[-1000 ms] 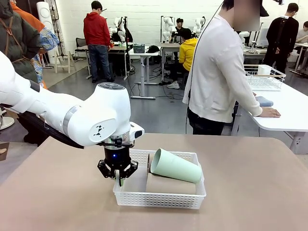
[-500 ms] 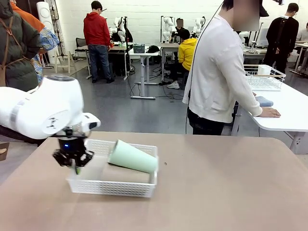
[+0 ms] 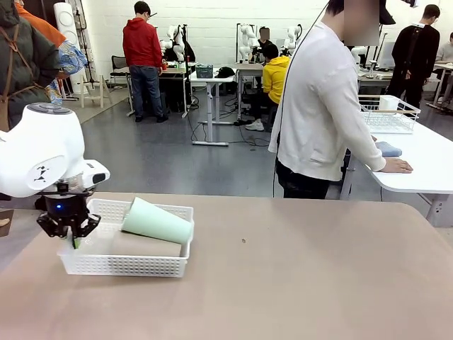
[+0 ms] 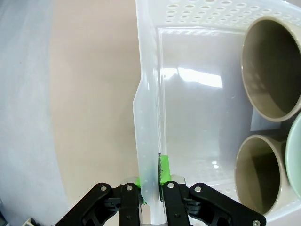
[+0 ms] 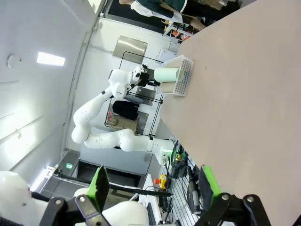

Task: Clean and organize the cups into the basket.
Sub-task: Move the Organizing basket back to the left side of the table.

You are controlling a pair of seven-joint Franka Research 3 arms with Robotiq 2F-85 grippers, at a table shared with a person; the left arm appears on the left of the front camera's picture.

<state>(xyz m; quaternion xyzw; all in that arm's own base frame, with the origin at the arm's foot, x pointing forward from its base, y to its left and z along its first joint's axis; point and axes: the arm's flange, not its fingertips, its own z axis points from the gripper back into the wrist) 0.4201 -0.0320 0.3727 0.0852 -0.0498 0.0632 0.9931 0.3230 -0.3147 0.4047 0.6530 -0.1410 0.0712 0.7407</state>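
Note:
The white lattice basket [image 3: 127, 265] sits at the table's left. A pale mint cup [image 3: 157, 221] lies tilted across its top, resting on a tan-brown cup [image 3: 145, 246] that lies on the floor. My left gripper [image 3: 73, 239] is shut on the basket's left end wall. In the left wrist view my left gripper [image 4: 151, 176] pinches that wall [image 4: 148, 117], and two tan cup mouths [image 4: 273, 70] [image 4: 258, 172] face the camera beside the mint cup's rim [image 4: 295, 155]. My right gripper [image 5: 153, 186] is open and holds nothing, far from the basket [image 5: 183, 75].
A person in a white top [image 3: 318, 106] stands at the table's far side, one hand [image 3: 396, 166] on a neighbouring white table that holds a white wire basket [image 3: 388, 113]. The brown tabletop [image 3: 318, 283] stretches bare to the right.
My left gripper has dragged the basket, cups inside, from the table's middle well over to the left. The cups kept their places in it.

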